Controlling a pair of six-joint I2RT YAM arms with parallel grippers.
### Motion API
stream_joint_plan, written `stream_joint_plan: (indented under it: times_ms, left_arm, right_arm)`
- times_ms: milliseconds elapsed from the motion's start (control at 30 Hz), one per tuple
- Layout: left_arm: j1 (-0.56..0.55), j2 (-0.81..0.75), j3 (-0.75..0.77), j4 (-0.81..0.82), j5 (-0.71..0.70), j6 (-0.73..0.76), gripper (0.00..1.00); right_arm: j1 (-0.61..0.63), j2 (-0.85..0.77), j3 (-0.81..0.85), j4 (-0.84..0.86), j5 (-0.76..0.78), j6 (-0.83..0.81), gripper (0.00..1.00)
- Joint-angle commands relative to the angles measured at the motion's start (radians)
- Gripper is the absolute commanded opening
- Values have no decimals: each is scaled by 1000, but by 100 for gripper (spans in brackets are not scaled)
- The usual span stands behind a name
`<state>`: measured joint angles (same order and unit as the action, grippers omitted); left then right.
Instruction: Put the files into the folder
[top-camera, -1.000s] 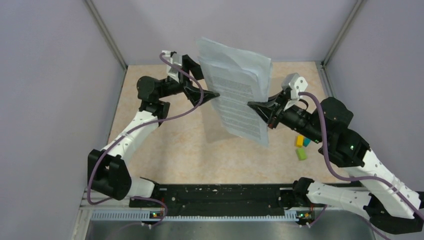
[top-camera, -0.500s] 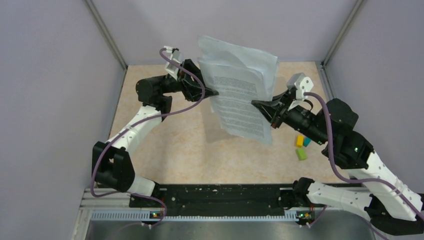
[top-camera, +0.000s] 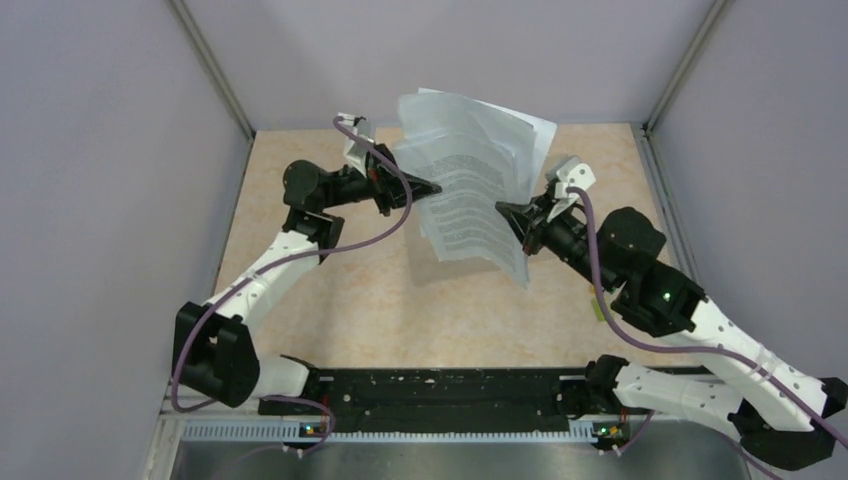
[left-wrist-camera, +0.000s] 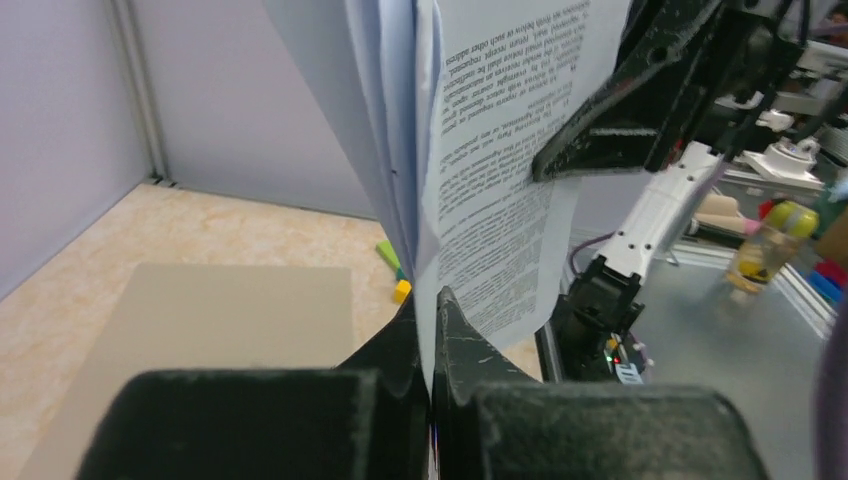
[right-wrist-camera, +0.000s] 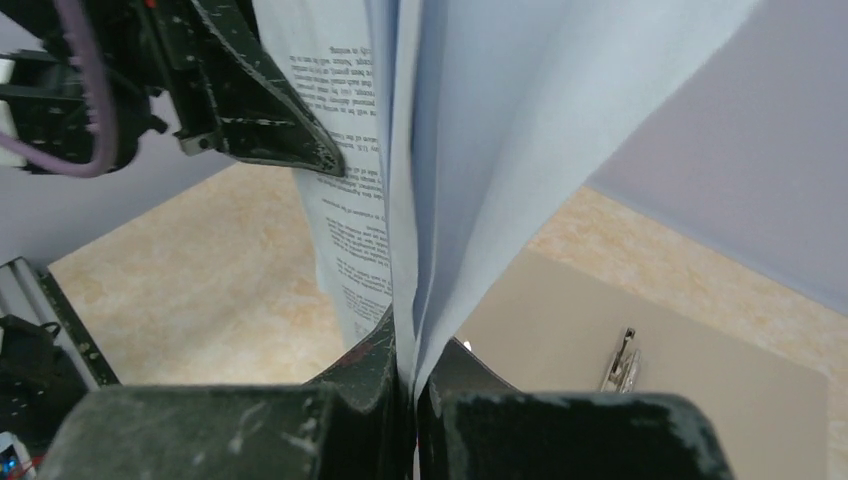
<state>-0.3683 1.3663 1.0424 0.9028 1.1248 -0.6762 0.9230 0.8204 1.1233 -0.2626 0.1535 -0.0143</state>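
White printed sheets, the files (top-camera: 475, 195), hang upright between my left gripper (top-camera: 432, 188) and my right gripper (top-camera: 503, 210), each set of jaws pinched tight on an opposite edge of the stack. Beneath my jaws the brown folder (left-wrist-camera: 230, 310) lies flat on the marbled tabletop (top-camera: 330, 290), apart from the paper.

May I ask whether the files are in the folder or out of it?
Out: the left end effector and right end effector pinch the files in the air; the folder lies flat below.
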Motion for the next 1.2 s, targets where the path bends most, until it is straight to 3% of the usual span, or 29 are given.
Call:
stream_joint_plan:
  times_ms: [0, 167, 233, 533, 900, 1067, 1167]
  left_arm:
    - [-64, -116, -82, -295, -253, 389, 0]
    - [-132, -129, -228, -283, -515, 541, 0]
    - [-134, -114, -286, -222, -554, 556, 0]
    - [-136, -29, -358, -133, -604, 595, 0]
    - [-170, 2, -419, -74, -666, 598, 0]
    - [-177, 14, -439, -61, -688, 581, 12]
    - [-179, 10, -448, -65, -713, 580, 25]
  right_arm:
    - [9, 10, -128, 174, 121, 47, 0]
    - [-13, 33, -356, 434, 225, 89, 0]
    - [-57, 48, -422, 514, 176, 125, 8]
    - [-242, 109, -548, 708, -50, 215, 31]
    - [-260, 190, -596, 782, -94, 222, 34]
    - [-260, 185, -621, 788, -84, 221, 35]
    - [-260, 185, -628, 792, -79, 218, 35]
